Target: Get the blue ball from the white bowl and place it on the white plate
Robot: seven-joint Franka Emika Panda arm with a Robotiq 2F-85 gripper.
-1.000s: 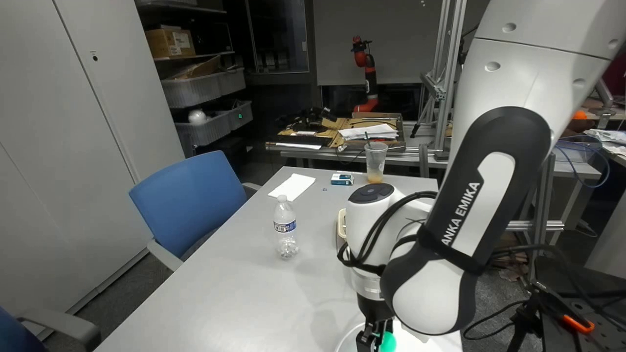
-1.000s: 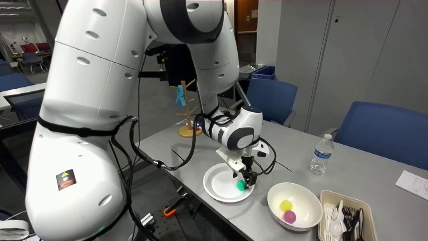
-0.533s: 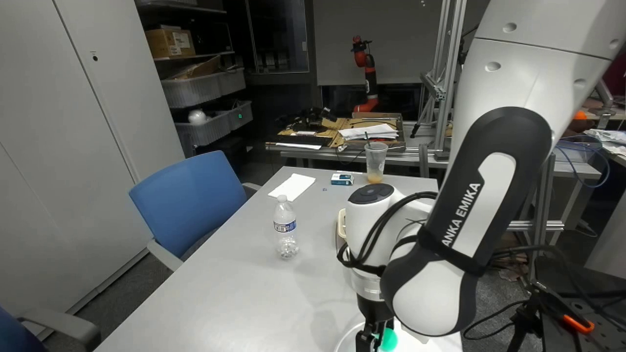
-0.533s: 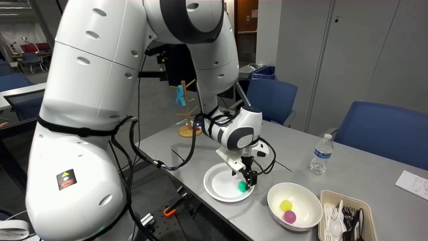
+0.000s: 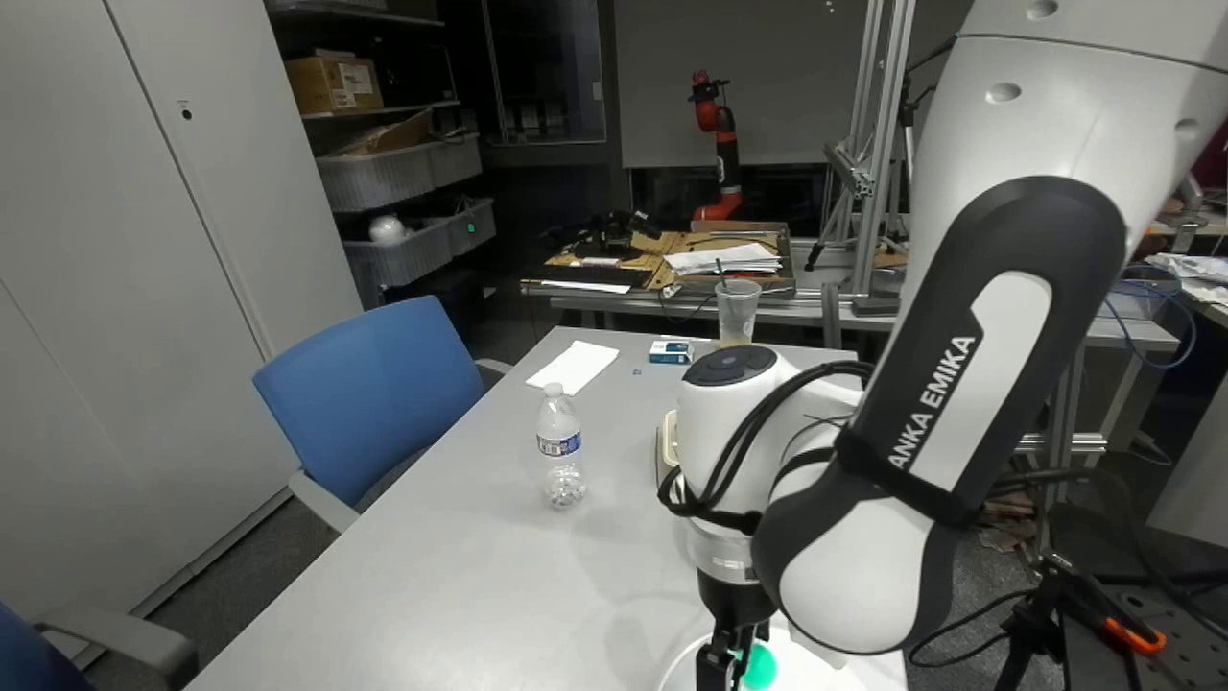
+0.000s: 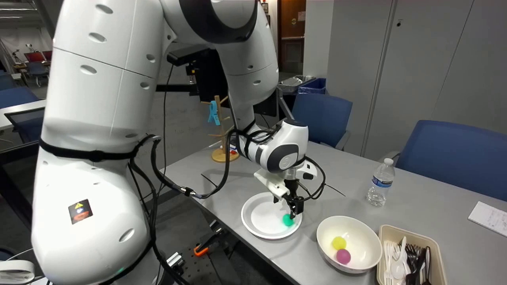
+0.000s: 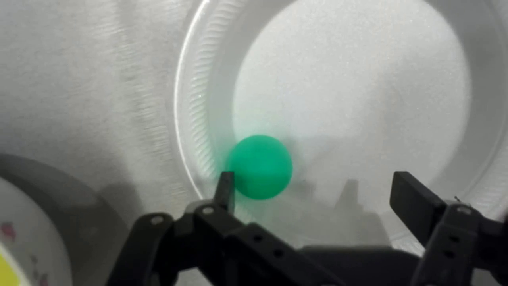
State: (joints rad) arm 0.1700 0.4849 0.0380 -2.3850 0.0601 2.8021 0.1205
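The blue ball (image 6: 288, 220), blue-green in colour, rests on the white plate (image 6: 261, 217) near the rim on the bowl's side. Just above it hovers my gripper (image 6: 284, 206), pointing down over that part of the plate. In the wrist view the jaws stand wide apart, and the ball (image 7: 260, 167) appears beside the left finger (image 7: 226, 190) with a broad gap to the right one; nothing is gripped. Whether that finger touches the ball I cannot tell. The white bowl (image 6: 362, 245) stands beside the plate, holding a yellow ball (image 6: 339, 242) and a pink-purple ball (image 6: 343, 256).
A cutlery tray (image 6: 437, 257) sits against the bowl's far side. Farther back are a water bottle (image 6: 381, 182) and a sheet of paper (image 6: 489, 217). A wooden stand (image 6: 225, 155) is behind the plate. The table edge runs close to the plate.
The gripper has opened and the arm has lifted slightly and drawn back a little. The ball shifted slightly on the plate and stayed there as the gripper rose.
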